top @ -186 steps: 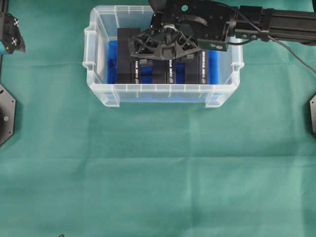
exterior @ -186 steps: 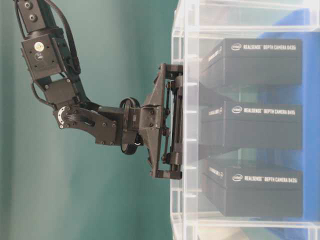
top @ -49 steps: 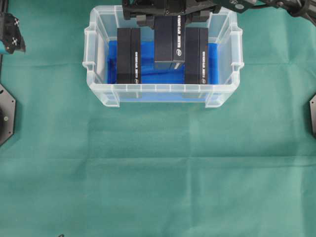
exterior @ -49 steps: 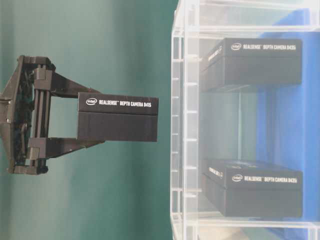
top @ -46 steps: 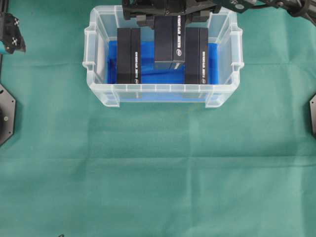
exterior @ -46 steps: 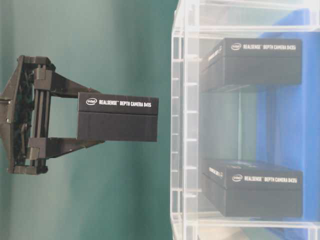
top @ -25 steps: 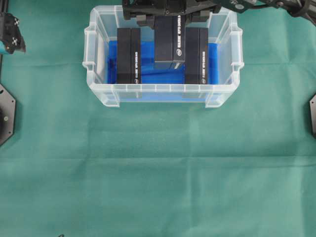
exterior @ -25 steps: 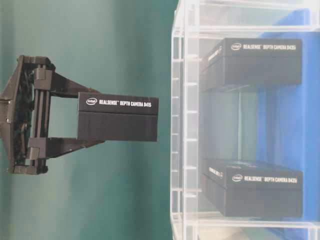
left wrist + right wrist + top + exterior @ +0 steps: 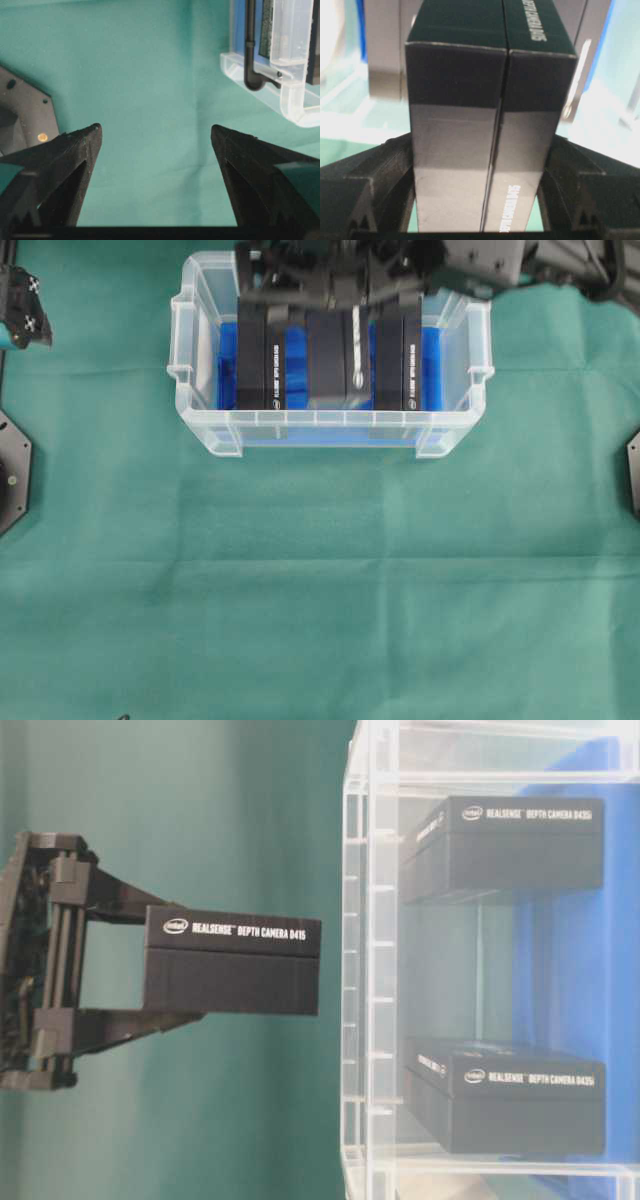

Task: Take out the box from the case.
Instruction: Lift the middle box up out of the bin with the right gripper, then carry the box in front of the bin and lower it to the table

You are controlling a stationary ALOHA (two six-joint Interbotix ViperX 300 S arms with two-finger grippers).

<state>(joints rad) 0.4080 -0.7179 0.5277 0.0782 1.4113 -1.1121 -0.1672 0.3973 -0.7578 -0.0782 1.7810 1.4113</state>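
Right pincer [image 9: 120, 965] clamped on the black box [image 9: 232, 960], outside and clear of the case [image 9: 360, 970].

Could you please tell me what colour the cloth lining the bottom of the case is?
Blue cloth; it shows best in the overhead view.

Your right gripper [image 9: 150, 965] is all matte black: two tapering, wedge-shaped fingers [image 9: 125, 1023] run out from a ribbed rail frame with blocky carriages. From its wrist camera you see triangular cut-outs in the finger bases. Overhead, near the case [image 9: 200, 425], that arm is black housings with thin black cables looping off. Your left gripper [image 9: 156, 137] has black, wedge-shaped fingers [image 9: 75, 150] with teal tape patches. A black hexagonal base plate [image 9: 27, 112] with a brass screw sits beside them.
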